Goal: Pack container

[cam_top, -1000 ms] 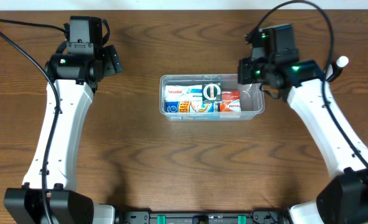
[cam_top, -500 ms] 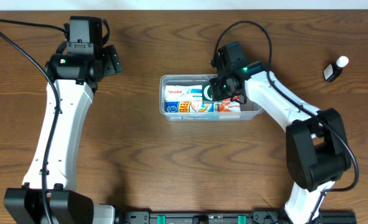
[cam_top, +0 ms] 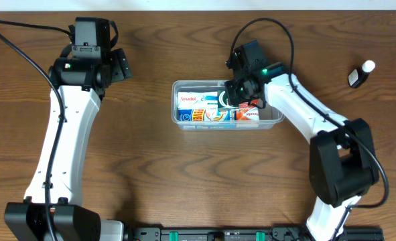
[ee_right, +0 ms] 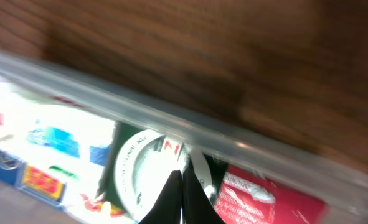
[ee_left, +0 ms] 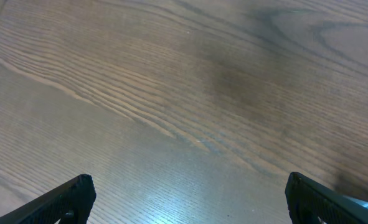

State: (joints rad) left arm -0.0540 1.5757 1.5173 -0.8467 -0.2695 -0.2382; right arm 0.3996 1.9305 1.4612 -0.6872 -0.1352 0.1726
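The clear plastic container sits at the table's middle and holds several small boxes: white-and-blue ones on the left, a round green-and-white item, and a red box. My right gripper hangs over the container's middle. In the right wrist view its fingers are shut together, empty, just above the round item, next to the red box and in front of the container's back rim. My left gripper is open and empty over bare wood, far left of the container.
A small dark bottle with a white cap lies at the far right of the table. A black cable loops above the right arm. The table is brown wood.
My right arm has swung left from the container's right end to over its middle, uncovering the small bottle at the far right. The left arm has not moved.
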